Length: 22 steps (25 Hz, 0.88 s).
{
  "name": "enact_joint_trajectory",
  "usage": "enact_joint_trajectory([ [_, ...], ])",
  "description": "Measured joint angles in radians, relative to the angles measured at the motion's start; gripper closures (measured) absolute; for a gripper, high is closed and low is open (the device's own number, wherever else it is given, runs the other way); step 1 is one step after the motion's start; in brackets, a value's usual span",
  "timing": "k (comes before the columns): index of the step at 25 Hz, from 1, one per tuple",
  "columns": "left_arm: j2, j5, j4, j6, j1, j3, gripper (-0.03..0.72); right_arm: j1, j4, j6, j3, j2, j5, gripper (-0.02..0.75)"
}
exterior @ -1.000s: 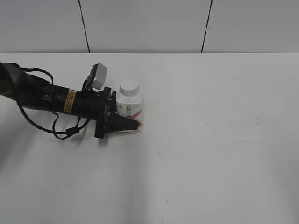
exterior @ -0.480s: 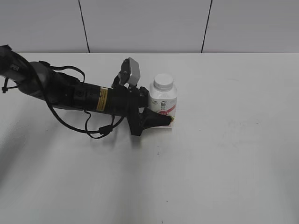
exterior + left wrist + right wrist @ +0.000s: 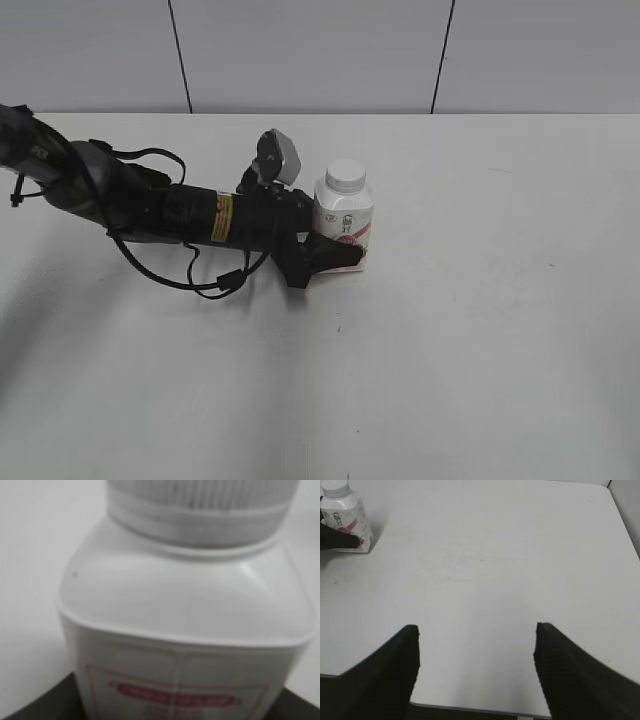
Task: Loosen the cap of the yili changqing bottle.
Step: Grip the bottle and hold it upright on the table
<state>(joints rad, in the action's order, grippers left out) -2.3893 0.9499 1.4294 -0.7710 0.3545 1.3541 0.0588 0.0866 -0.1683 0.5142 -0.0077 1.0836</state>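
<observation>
The yili changqing bottle (image 3: 343, 222) stands upright on the white table, near the centre, with its pink-red label facing front. Its white cap (image 3: 346, 176) sits on the neck. My left gripper (image 3: 343, 254) reaches in from the left and is shut on the bottle's lower body. In the left wrist view the bottle (image 3: 185, 605) fills the frame, with the ribbed cap (image 3: 200, 500) at the top. My right gripper (image 3: 476, 632) is open and empty, well away from the bottle (image 3: 342, 512), which shows at the top left of the right wrist view.
The white table (image 3: 480, 330) stretches right and forward of the bottle. A grey panelled wall (image 3: 320, 50) rises behind its far edge. The left arm's black cables (image 3: 200, 285) trail on the table to the left.
The left arm moved the bottle to the right across the table, then drew back slightly to the left. The bottle stays upright in the grip.
</observation>
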Motion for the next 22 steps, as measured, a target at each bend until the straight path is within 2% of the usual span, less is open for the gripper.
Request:
enact_joint_trajectory([
  [22,-0.03,0.047,0.007,0.032,-0.008,0.0,0.27,0.0,0.0,0.0,0.0,0.0,0.0,0.172],
])
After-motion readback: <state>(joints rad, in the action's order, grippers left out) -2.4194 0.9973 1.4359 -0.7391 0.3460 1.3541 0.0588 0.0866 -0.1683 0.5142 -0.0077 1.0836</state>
